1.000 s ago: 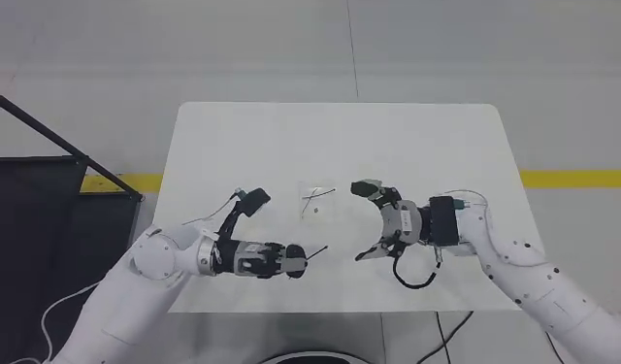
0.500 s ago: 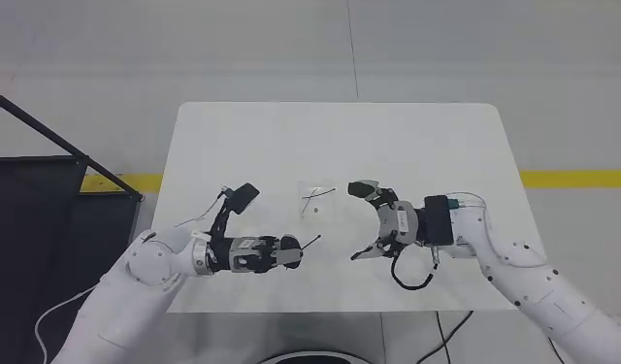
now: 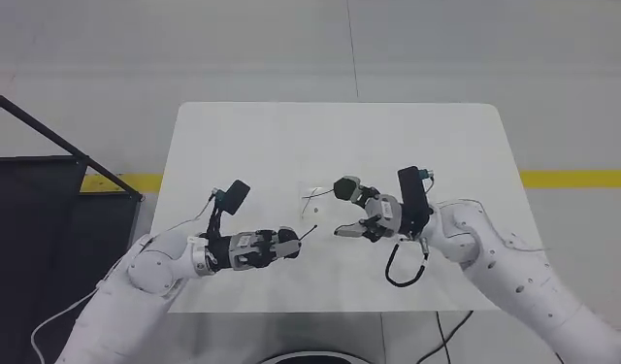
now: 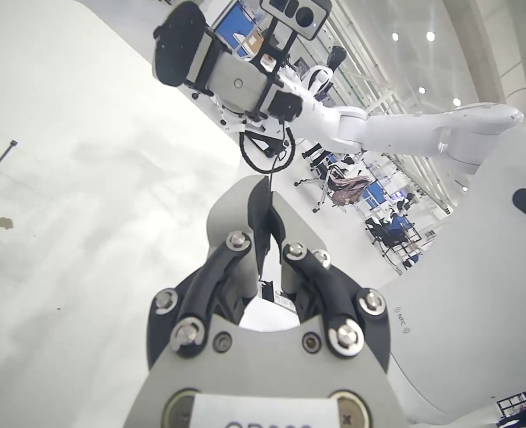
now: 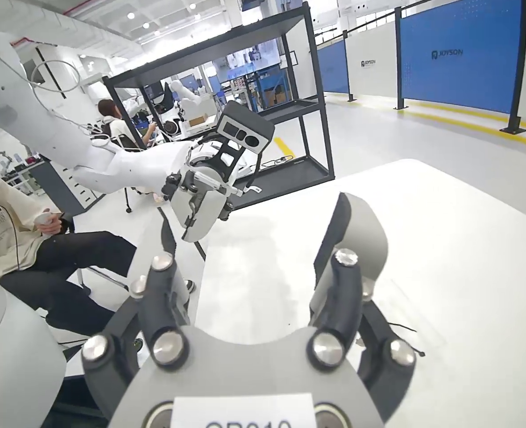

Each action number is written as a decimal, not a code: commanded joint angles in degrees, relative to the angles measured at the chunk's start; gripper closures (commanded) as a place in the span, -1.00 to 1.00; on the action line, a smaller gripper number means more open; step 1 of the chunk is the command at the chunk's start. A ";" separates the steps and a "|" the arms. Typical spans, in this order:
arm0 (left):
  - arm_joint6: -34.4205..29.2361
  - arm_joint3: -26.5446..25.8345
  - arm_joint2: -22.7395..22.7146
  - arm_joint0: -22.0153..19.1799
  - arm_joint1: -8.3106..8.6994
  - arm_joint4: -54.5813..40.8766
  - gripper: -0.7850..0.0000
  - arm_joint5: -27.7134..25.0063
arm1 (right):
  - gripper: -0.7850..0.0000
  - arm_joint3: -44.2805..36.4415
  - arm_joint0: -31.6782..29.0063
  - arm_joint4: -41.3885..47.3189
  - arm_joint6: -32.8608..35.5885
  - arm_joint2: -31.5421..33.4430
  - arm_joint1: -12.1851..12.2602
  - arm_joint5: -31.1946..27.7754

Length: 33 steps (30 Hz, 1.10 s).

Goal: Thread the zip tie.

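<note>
Fingers of the left arm (image 3: 288, 245) pinch the zip tie (image 3: 309, 233), tip aimed toward 2 o'clock, presumably offering it to the right arm's spread fingers (image 3: 344, 186).

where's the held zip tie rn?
Top view: zip tie is clamped in the left gripper over the table, its tip towards the open right gripper.

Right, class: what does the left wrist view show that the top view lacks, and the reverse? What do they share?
Left wrist view adds: a close look at the left gripper shut on the zip tie, and a brown spot on the table. Top view adds: the table's full outline. Shared: the open right gripper near the tie's tip, and a loose tie on the table.
</note>
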 commanded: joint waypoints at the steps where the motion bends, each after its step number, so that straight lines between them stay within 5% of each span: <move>1: -0.05 -0.02 0.01 -0.01 0.00 -0.11 1.00 0.00 | -1.00 -0.02 -0.01 -0.39 -0.07 0.00 0.01 -0.01; 5: 0.59 -0.17 -0.02 0.10 -0.03 0.17 1.00 0.58 | -1.00 -1.00 -0.74 -0.24 1.02 0.12 -0.11 0.83; 7: 2.02 -0.88 -0.08 0.24 -0.10 2.67 1.00 1.90 | -0.76 -1.01 -1.35 2.86 2.56 0.36 -0.31 1.27; 11: 5.32 -1.64 0.38 0.74 -0.37 6.19 1.00 2.71 | 0.03 -1.35 -1.20 10.07 7.72 0.34 -0.94 1.85; 20: 8.30 -2.13 0.29 1.20 -0.50 8.57 1.00 3.03 | 0.58 -1.24 0.23 21.05 19.74 0.40 -2.20 3.92; 33: 12.73 -2.11 -0.37 2.12 -0.67 11.93 1.00 3.27 | 0.83 -1.59 -1.41 25.70 25.75 3.43 -3.04 3.80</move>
